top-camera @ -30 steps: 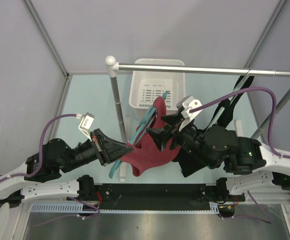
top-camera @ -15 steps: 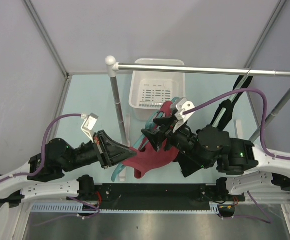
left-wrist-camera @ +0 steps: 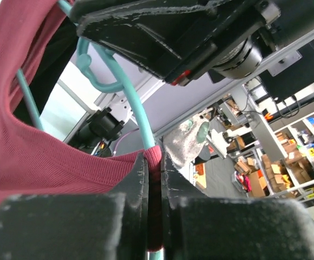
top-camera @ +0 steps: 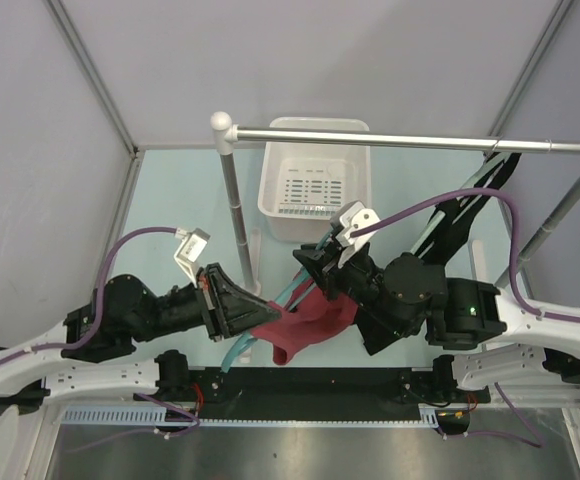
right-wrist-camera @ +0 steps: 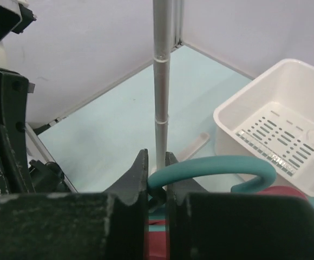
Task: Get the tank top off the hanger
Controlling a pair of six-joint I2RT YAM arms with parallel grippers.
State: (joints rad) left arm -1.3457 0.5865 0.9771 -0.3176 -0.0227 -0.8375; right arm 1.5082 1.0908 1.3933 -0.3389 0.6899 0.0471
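Note:
The red tank top (top-camera: 310,318) hangs bunched between my two arms, on a teal hanger (top-camera: 288,292). My left gripper (top-camera: 260,312) is shut on the top's ribbed red edge (left-wrist-camera: 43,162), where it wraps over a teal hanger bar (left-wrist-camera: 127,103). The jaws (left-wrist-camera: 155,160) pinch the fabric tightly. My right gripper (top-camera: 305,262) is shut on the hanger's curved teal hook (right-wrist-camera: 216,167), and its tips (right-wrist-camera: 156,162) meet round the hook's end. A strip of red cloth (right-wrist-camera: 157,244) shows below them.
A white slotted basket (top-camera: 270,190) stands at the back middle, also in the right wrist view (right-wrist-camera: 287,108). A metal rail (top-camera: 410,140) runs across on an upright pole (top-camera: 233,200) just left of the hanger. A dark garment (top-camera: 460,215) hangs at the right.
My right gripper has moved left and down onto the hanger's hook and shut on it. The tank top has sunk and bunched lower. My left gripper has kept its grip and shifted slightly right.

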